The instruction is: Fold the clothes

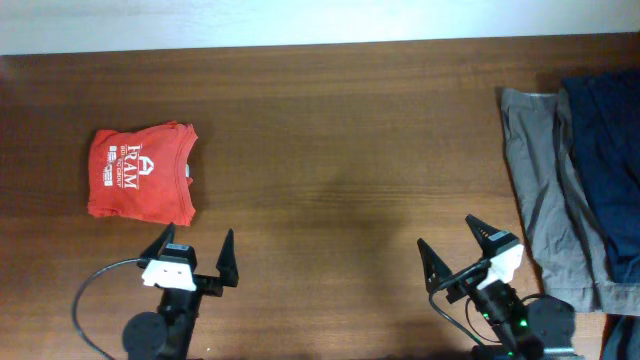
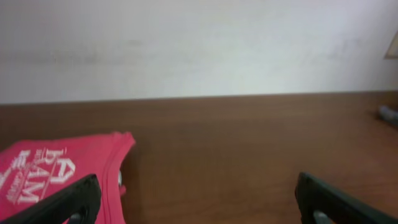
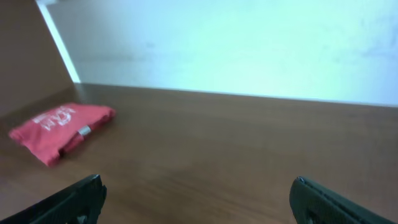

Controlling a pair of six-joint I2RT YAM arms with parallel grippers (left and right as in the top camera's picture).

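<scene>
The left pincer (image 1: pixel 198 240) stands with its two black fingers spread wide apart and nothing between them; only bare brown worktop (image 1: pixel 340 150) shows in the gap. Just ahead of it and a little to its left lies the red T-shirt (image 1: pixel 142 172), folded into a compact rectangle with the white print facing up. The shirt's near edge comes close to the tip of the pincer's left finger (image 1: pixel 168 234). In the left wrist view that finger overlaps the shirt's corner, but whether they touch cannot be told. A black cable (image 1: pixel 88 290) loops out from the arm behind this pincer.

The right pincer (image 1: pixel 447 235) is likewise wide apart and holds nothing, angled slightly toward its own left. Directly ahead of it the worktop is bare wood running to a pale wall (image 3: pixel 249 43). In its wrist view the red shirt sits far off to its left, well apart from it.

To the right of the right pincer and a little ahead lie the grey-khaki shorts (image 1: pixel 545 190), spread loosely with a long seam running down them. Their near edge is close beside the white block on the pincer's wrist. Farther right, the navy-blue shorts (image 1: pixel 610 150) lie partly on top of the grey pair, rumpled and unfolded, and run off the edge of the overhead view. Neither pincer touches either pair of shorts.
</scene>
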